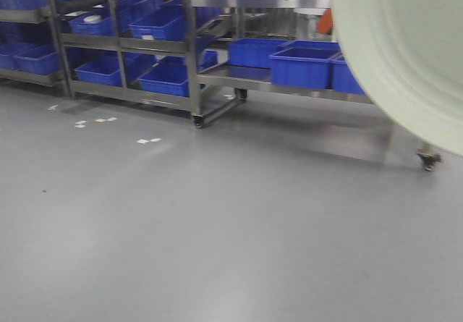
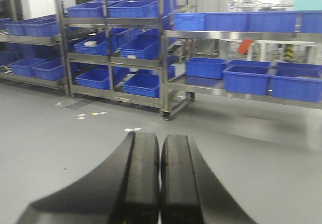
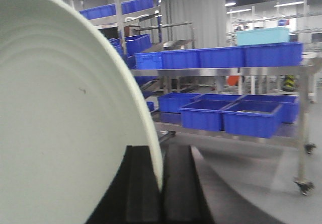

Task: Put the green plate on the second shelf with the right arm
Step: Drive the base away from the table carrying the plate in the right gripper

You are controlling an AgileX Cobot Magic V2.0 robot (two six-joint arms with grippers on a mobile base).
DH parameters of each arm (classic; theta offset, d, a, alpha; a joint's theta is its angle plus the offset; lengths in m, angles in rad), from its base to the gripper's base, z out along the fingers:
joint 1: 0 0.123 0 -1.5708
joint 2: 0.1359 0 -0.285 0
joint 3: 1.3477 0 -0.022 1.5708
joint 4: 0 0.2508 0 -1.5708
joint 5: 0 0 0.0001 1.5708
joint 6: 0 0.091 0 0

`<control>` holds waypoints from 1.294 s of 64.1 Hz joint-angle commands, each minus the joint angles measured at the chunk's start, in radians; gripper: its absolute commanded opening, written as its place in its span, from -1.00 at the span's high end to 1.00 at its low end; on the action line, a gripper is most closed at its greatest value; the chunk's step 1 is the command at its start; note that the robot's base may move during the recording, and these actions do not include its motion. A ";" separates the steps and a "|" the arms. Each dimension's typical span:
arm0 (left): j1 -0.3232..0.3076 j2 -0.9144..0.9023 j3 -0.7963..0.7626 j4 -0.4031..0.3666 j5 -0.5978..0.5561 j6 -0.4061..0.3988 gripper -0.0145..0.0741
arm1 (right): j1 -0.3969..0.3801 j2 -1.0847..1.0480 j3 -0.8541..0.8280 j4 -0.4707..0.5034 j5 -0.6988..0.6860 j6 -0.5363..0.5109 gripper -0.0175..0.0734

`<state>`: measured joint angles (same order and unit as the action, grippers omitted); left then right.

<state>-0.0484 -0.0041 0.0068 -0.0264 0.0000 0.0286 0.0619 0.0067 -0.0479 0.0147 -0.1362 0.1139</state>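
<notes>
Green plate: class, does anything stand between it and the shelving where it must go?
Nothing visible on the way: only open grey floor lies between the green plate, clamped in the right gripper, and the steel shelving. Blue bins crowd the shelves, though.

**Matte black fingers on both wrists**

In the left wrist view, the left gripper (image 2: 160, 141) fills the bottom centre of the frame. It has two matte black fingers (image 2: 143, 173), each broad at the base and sweeping up in a smooth curve to a narrower, blunt, flat-faced tip. In the right wrist view, the right gripper (image 3: 162, 156) sits at bottom centre with the same dull black fingers (image 3: 178, 183). They are square-topped, and the one on the right of the frame flares outward toward its base.
</notes>
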 commanded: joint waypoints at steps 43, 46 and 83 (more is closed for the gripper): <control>-0.003 -0.018 0.040 -0.007 -0.081 -0.002 0.38 | 0.000 0.010 -0.034 0.009 -0.103 0.006 0.50; -0.003 -0.018 0.040 -0.007 -0.081 -0.002 0.38 | 0.000 0.010 -0.034 0.009 -0.103 0.006 0.50; -0.003 -0.018 0.040 -0.007 -0.081 -0.002 0.38 | 0.000 0.010 -0.034 0.009 -0.103 0.006 0.50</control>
<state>-0.0484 -0.0041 0.0068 -0.0264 0.0000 0.0286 0.0619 0.0053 -0.0479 0.0147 -0.1362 0.1139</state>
